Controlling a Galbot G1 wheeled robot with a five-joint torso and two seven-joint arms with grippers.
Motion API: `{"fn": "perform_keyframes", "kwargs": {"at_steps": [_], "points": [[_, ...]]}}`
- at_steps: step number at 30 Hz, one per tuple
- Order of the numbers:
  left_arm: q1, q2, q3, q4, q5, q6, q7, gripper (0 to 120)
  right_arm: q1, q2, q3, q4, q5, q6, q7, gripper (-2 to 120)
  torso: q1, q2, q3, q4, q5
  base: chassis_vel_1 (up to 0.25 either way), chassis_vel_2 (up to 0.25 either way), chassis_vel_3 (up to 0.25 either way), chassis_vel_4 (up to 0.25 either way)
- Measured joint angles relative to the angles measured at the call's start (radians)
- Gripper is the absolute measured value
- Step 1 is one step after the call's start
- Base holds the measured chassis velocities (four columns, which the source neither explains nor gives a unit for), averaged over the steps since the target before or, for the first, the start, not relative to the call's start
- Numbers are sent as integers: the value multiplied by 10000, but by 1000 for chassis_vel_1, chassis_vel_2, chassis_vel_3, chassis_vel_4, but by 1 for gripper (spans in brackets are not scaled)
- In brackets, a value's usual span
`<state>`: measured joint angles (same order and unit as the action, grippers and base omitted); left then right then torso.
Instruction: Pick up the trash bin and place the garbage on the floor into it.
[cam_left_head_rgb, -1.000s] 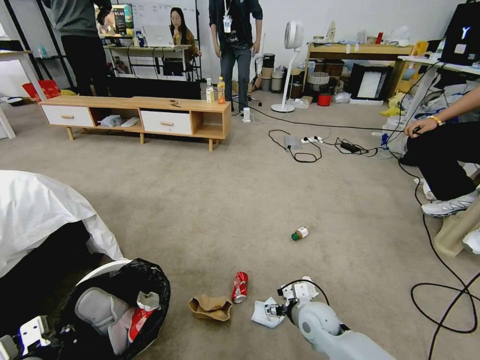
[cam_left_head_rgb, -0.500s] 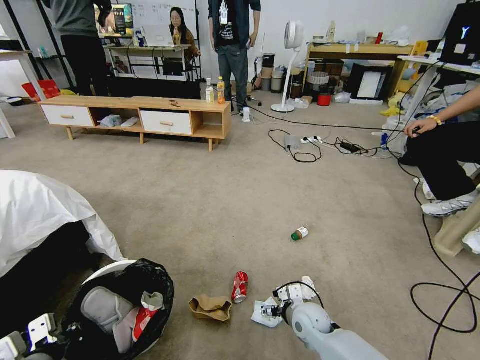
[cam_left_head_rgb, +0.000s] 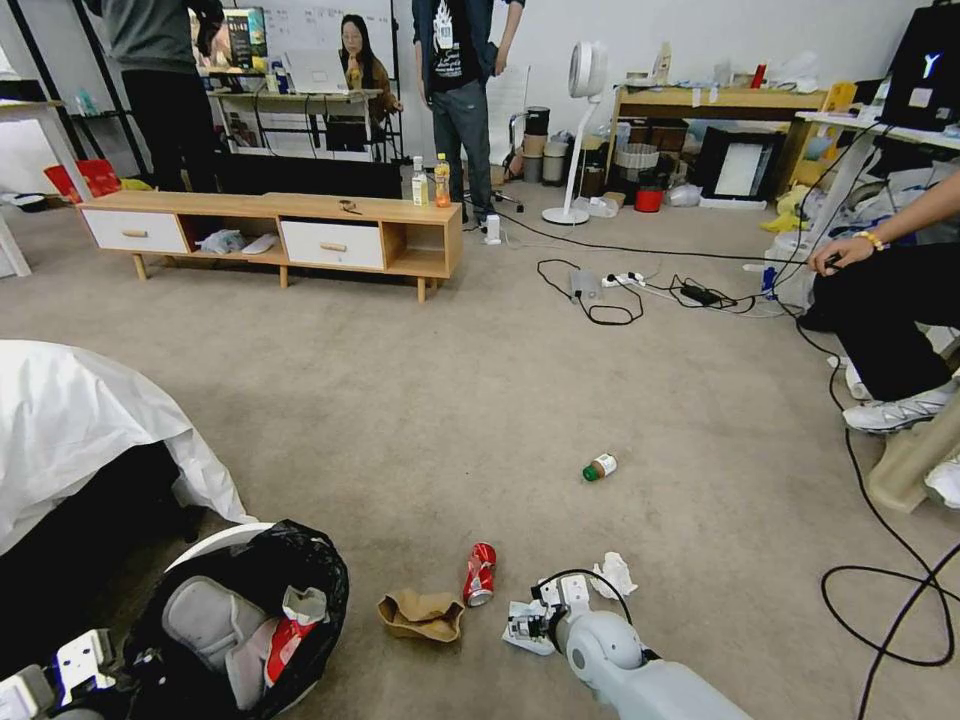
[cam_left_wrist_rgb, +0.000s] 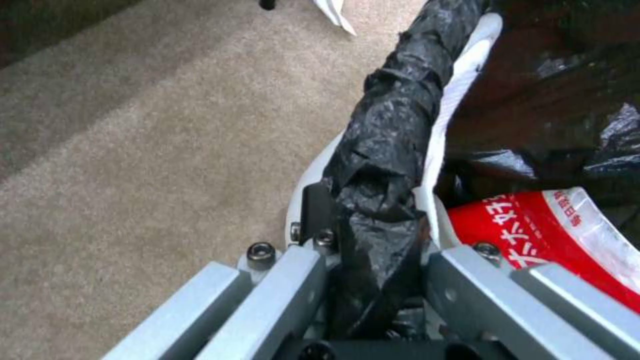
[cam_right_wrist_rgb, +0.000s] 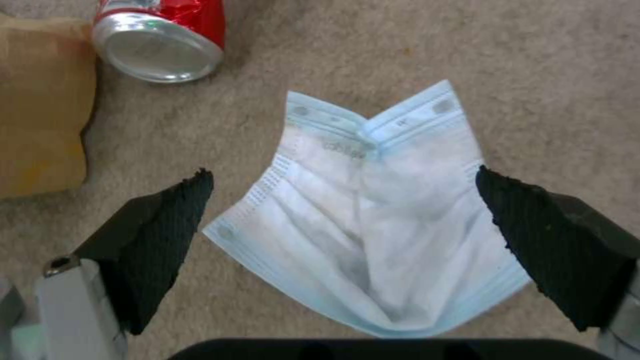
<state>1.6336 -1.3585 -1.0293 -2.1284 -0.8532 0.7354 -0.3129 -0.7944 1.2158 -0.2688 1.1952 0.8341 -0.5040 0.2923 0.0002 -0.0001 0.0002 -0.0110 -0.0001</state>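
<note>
Carpet (cam_left_head_rgb: 420, 400) is carrying the litter. Bin (cam_left_head_rgb: 240, 610) is sitting at the robot's left, left gripper (cam_left_wrist_rgb: 373, 280) clenching its bagged rim. Right gripper (cam_right_wrist_rgb: 347, 215) is hanging spread wide over a face mask (cam_right_wrist_rgb: 373, 220), near the can (cam_right_wrist_rgb: 160, 40). Risk: the fingers may be pinching carpet pile, and thin fabric is likely to slip free.

The carpeted floor (cam_left_head_rgb: 420, 400) carries a red can (cam_left_head_rgb: 480, 574), brown cardboard (cam_left_head_rgb: 421, 613), a face mask (cam_right_wrist_rgb: 373, 215), a tissue (cam_left_head_rgb: 613, 575) and a small green-capped bottle (cam_left_head_rgb: 600, 467).
</note>
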Motion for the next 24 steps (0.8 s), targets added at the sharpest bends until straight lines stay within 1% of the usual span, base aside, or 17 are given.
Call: {"fn": "perform_keyframes", "kwargs": {"at_steps": [18,24], "points": [[13,-88,46,18,101,-1,23,1,107,374,38,-1091,-472,300,-366,100,0,1,0,1,1,0,0,0,0],[16,-73,32,18,102,0,26,1,128,414,44,-1232,-566,357,-423,100,0,0,0,0,1,0,0,0,0]]}}
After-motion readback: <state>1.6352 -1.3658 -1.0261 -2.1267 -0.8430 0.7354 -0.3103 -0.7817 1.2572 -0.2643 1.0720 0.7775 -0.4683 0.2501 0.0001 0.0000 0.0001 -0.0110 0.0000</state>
